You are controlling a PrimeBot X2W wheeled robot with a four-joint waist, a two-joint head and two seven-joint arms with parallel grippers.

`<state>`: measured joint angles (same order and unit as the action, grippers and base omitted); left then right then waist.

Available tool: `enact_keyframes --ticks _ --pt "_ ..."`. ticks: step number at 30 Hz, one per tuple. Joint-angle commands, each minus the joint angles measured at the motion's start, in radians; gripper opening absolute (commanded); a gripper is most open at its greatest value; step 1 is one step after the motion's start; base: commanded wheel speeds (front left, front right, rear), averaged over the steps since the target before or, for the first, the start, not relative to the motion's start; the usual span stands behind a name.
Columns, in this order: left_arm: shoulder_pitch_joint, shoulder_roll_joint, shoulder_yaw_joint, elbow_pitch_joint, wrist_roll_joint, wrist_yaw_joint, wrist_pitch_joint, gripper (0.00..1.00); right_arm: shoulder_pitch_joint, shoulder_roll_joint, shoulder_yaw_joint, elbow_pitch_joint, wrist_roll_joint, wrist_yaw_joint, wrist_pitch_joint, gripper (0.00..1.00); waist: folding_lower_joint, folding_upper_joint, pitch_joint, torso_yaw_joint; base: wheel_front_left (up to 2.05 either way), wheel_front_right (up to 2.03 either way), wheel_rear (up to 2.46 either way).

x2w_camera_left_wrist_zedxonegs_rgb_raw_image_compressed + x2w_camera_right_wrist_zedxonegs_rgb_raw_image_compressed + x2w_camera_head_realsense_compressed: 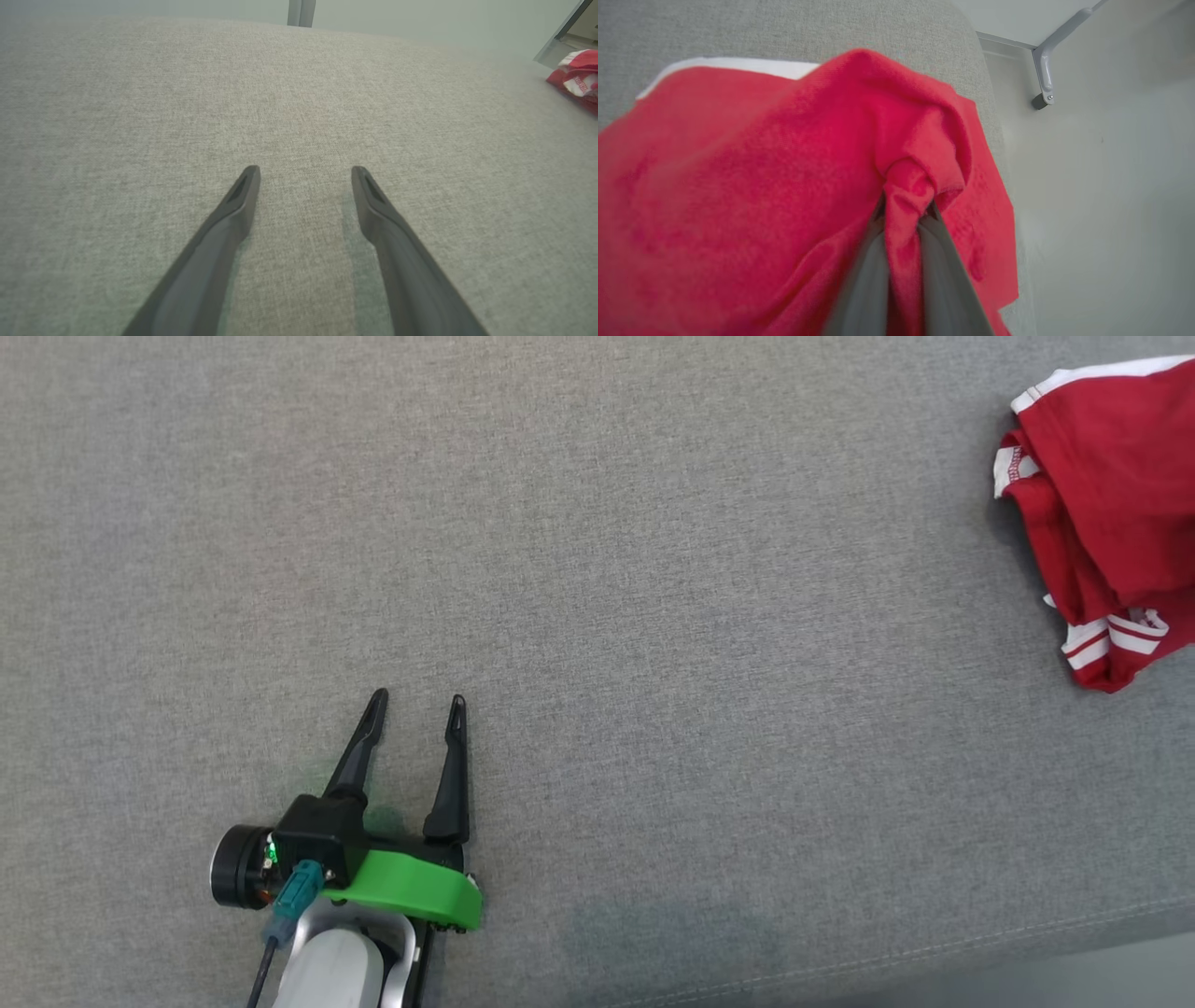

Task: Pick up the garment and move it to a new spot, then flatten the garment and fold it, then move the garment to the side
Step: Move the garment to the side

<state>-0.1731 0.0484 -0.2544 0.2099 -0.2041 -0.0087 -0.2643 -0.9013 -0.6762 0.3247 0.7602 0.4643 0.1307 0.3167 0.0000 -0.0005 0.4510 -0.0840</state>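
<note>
Garment, red with white trim, is clamped in the right gripper. Its jaws are clenched almost together on a bunched fold of the cloth, which runs up between the two dark fingers and hides their tips. From that pinch the rest of the fabric drapes away to the left and below in the right wrist view, with a white hem along its upper edge. Behind it lies a rounded corner of the grey cloth-covered tabletop. Past that corner a pale metal bracket shows against a pale background.

In the head view the garment sits crumpled at the far right edge of the tabletop, its striped white cuffs showing.

The left gripper is at the lower left of the head view, well apart from the garment. Its jaws are spread wide and released, with nothing between them. In the left wrist view the fingers hang low over bare grey cloth, and the garment is a small red heap at the far right edge.
</note>
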Motion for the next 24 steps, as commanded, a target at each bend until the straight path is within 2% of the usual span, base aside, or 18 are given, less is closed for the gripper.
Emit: enact_keyframes --ticks 1,9,10,11,12,13,24 --pt "0.01 0.004 0.004 0.001 -0.009 0.005 0.001 1.0 0.007 -0.014 0.005 0.006 0.013 0.0 0.006 0.0 0.0 0.0005 -0.012 -0.007 0.0 0.0 0.0" --pt "0.028 0.004 0.013 -0.001 -0.007 0.001 0.001 1.0 0.029 -0.063 0.042 0.046 0.083 -0.001 0.018 0.0 0.0 0.0005 -0.033 -0.018 0.0 0.0 0.0" --pt "0.03 0.004 0.014 -0.002 -0.004 0.0 0.001 1.0 0.032 -0.063 0.044 0.055 0.086 -0.001 0.019 0.16 0.0 0.0005 -0.031 -0.019 0.0 0.0 0.0" --pt "0.031 0.004 0.016 -0.002 -0.001 -0.002 0.001 1.0 0.036 -0.06 0.047 0.065 0.091 -0.001 0.022 0.44 0.0 0.0005 -0.03 -0.019 0.0 0.0 0.0" --pt "0.031 0.004 0.018 -0.003 0.001 -0.004 0.001 1.0 0.037 -0.06 0.049 0.07 0.093 -0.001 0.019 0.89 0.0 0.0005 -0.028 -0.019 0.0 0.0 0.0" --pt "0.03 0.004 0.019 -0.004 0.003 -0.005 0.001 1.0 0.036 -0.065 0.048 0.079 0.09 -0.001 0.009 1.0 0.0 0.0005 -0.024 -0.019 0.0 0.0 0.0" --pt "0.046 0.004 0.027 -0.003 -0.009 0.001 0.001 1.0 0.046 -0.073 0.054 0.178 0.047 -0.001 -0.055 1.0 0.0 0.0005 -0.045 -0.027 0.0 0.0 0.0"
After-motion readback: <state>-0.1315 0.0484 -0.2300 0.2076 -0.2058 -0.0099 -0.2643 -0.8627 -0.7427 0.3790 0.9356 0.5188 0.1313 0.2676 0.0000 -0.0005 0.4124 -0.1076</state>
